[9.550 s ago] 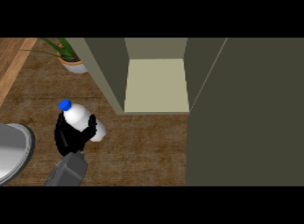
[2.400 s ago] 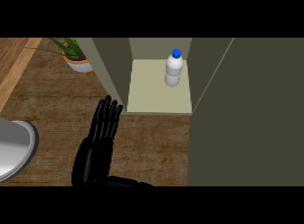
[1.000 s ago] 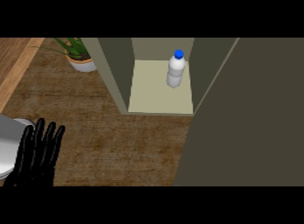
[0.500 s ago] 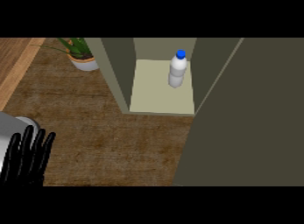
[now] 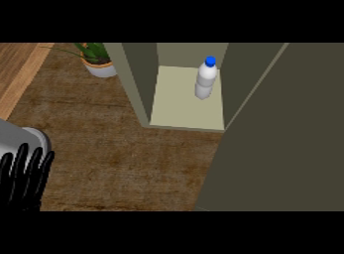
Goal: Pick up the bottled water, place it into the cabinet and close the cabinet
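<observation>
No readable text, label, brand, number or sign shows anywhere, not even on the water bottle (image 5: 206,79).

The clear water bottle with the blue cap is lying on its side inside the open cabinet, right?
Not quite. The head view shows the clear water bottle with the blue cap standing upright, not lying on its side. It is inside the open cabinet, as you said.

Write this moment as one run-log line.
bottled water: upright inside cabinet | cabinet door: open | left robot hand: open, empty
</observation>
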`<state>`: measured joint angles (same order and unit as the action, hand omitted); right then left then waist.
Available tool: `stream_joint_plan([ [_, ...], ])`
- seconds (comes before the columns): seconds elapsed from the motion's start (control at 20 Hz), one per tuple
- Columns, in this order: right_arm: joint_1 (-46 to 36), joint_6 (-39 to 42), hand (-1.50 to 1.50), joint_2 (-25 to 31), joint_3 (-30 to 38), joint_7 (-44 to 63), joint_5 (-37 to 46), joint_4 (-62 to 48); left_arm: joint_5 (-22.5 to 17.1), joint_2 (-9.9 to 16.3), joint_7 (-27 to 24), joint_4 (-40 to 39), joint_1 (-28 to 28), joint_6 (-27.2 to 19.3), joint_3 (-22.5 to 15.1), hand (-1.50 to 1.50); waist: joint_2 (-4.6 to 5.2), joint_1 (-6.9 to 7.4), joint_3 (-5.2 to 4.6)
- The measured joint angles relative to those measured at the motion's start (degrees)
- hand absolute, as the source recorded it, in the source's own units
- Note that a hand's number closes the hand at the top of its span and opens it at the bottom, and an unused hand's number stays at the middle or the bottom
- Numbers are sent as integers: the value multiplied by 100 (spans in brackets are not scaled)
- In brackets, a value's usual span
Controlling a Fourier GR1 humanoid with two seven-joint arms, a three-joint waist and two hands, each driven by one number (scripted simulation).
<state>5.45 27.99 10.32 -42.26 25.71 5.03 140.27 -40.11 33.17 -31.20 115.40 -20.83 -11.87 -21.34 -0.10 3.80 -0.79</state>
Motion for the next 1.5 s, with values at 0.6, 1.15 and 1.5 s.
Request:
stream_joint_plan([
  [0.6,-42,-13,150,-33,87,34,-369,-72,-129,153,-58,73,-101,288,169,-150,100,188,-2],
  [1.15,157,251,150,-220,101,443,-2363,-662,-219,302,-40,125,-15,616,236,-150,279,585,-9],
  [1.5,408,-187,150,-247,389,327,-2764,-743,-280,366,-65,100,-116,662,387,-150,214,386,2],
])
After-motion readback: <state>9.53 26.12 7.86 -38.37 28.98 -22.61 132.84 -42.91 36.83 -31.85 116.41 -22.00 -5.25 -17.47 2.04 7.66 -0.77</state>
